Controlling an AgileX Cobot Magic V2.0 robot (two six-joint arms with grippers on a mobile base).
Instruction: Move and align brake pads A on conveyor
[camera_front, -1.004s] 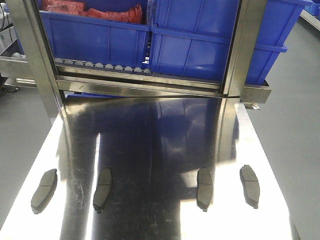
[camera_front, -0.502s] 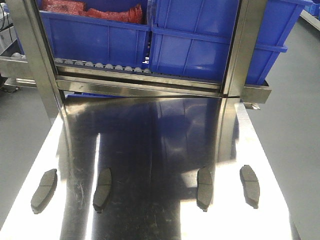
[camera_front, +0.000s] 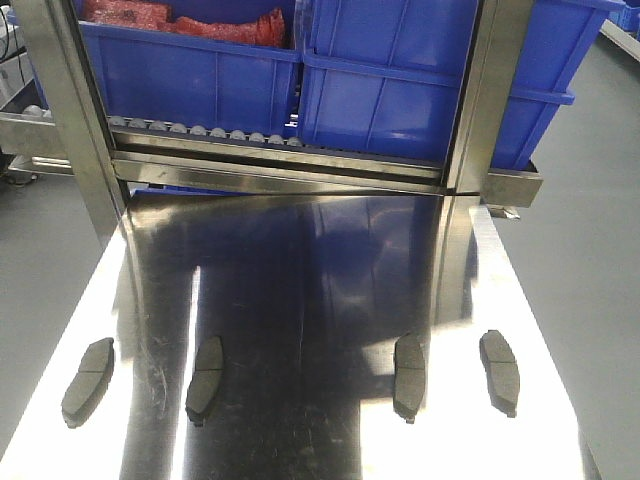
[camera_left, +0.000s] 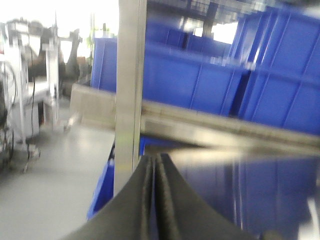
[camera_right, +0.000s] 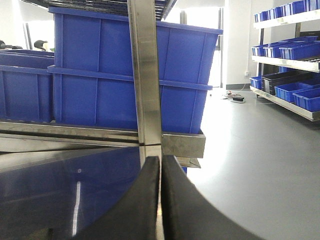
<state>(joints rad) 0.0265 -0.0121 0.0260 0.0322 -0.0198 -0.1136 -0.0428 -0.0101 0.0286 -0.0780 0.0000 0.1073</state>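
brake pads (camera_front: 207, 375) on steel table (camera_front: 320, 290); left fingers (camera_left: 131, 210), right fingers (camera_right: 140, 200) clenched empty.

Front view high, looking down the steel table (camera_front: 330, 300) toward blue bins (camera_front: 400, 90), both wrist views low, facing those bins

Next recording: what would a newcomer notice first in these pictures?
Four dark brake pads lie spaced in a row across the near part of a mirror-bright steel table, none of them held. Behind it, big blue bins fill a steel rack, the left one showing red contents. In the wrist views, the left gripper and right gripper each show black fingers pressed together, empty.
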